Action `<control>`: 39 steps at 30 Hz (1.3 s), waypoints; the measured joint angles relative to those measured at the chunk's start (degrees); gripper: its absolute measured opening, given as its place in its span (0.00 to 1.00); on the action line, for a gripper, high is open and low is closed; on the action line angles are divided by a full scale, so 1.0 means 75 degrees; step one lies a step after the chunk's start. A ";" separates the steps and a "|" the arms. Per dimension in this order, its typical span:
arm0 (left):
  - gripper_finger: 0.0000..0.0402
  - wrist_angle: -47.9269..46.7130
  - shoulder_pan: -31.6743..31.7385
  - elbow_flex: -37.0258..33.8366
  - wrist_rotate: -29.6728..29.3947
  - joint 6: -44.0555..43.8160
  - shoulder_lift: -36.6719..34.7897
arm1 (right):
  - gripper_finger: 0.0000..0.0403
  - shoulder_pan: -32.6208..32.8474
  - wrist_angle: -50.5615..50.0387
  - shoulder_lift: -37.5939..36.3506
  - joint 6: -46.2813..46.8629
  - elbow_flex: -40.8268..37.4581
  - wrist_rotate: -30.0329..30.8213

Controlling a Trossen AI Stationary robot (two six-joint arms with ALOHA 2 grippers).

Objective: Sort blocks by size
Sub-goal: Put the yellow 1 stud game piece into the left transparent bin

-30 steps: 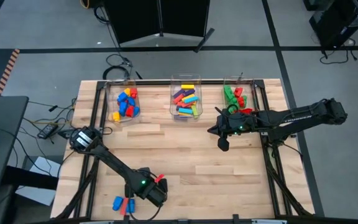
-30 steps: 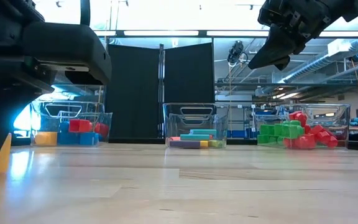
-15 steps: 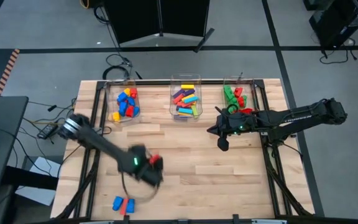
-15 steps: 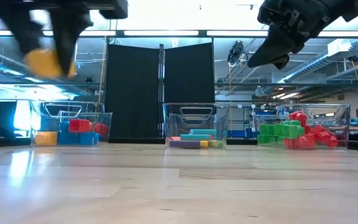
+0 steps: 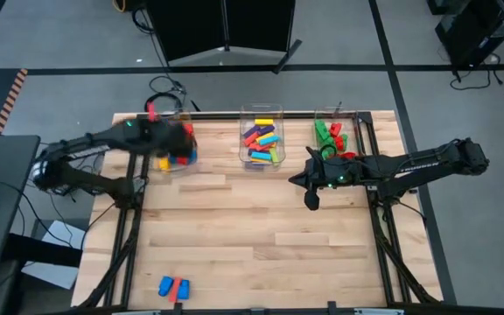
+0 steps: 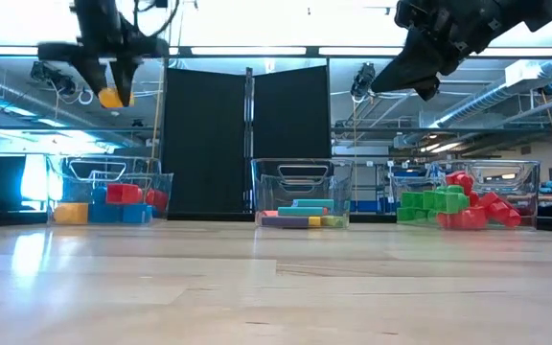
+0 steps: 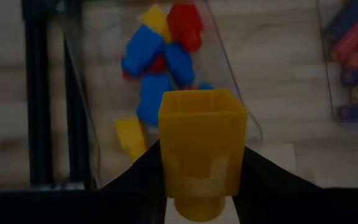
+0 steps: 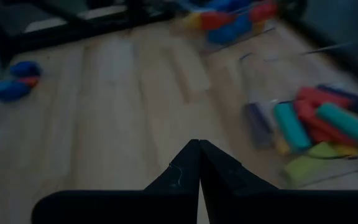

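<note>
Left gripper [image 7: 201, 186] clamps a yellow block [image 7: 202, 146] above the left bin [image 5: 175, 149], blur hiding the bin's contents from overhead; right gripper [image 8: 197, 163] clenched empty, mid-table.

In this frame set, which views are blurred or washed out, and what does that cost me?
High view: the left gripper smears over the left bin, hiding its fingers. Left wrist view: the yellow block it holds reads clearly, the bin's blocks behind are soft. Right wrist view: soft throughout, long blocks just colour streaks. Low view: ceiling lights glare behind the right gripper, leaving it a silhouette.
</note>
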 joint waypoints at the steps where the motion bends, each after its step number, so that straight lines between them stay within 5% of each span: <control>1: 0.34 0.0299 0.0516 -0.0092 0.0166 0.0669 -0.0085 | 0.05 0.0000 0.0055 -0.0002 0.0017 0.0000 0.0210; 6: 0.34 0.1979 0.2838 -0.0527 0.1442 0.3648 0.0314 | 0.05 0.0000 0.0404 0.0001 0.0082 0.0000 0.1485; 13: 0.34 0.2808 0.4593 -0.0626 0.2485 0.5494 0.2117 | 0.05 -0.0082 0.0545 -0.0001 0.0237 0.0000 0.1981; 20: 0.35 0.2953 0.4697 -0.0625 0.2887 0.6077 0.3434 | 0.05 -0.0146 0.0542 0.0000 0.1138 0.0000 0.1981; 23: 0.45 0.2749 0.4630 -0.0624 0.3055 0.6209 0.3728 | 0.05 -0.0146 0.0539 0.0000 0.1163 0.0000 0.1981; 30: 0.66 0.2942 0.4592 -0.0615 0.3048 0.6759 0.3791 | 0.05 -0.0146 0.0539 0.0001 0.1290 0.0000 0.1993; 39: 0.71 0.2937 0.4612 -0.0615 0.3028 0.6726 0.3570 | 0.05 -0.0146 0.0539 -0.0001 0.1290 0.0000 0.2040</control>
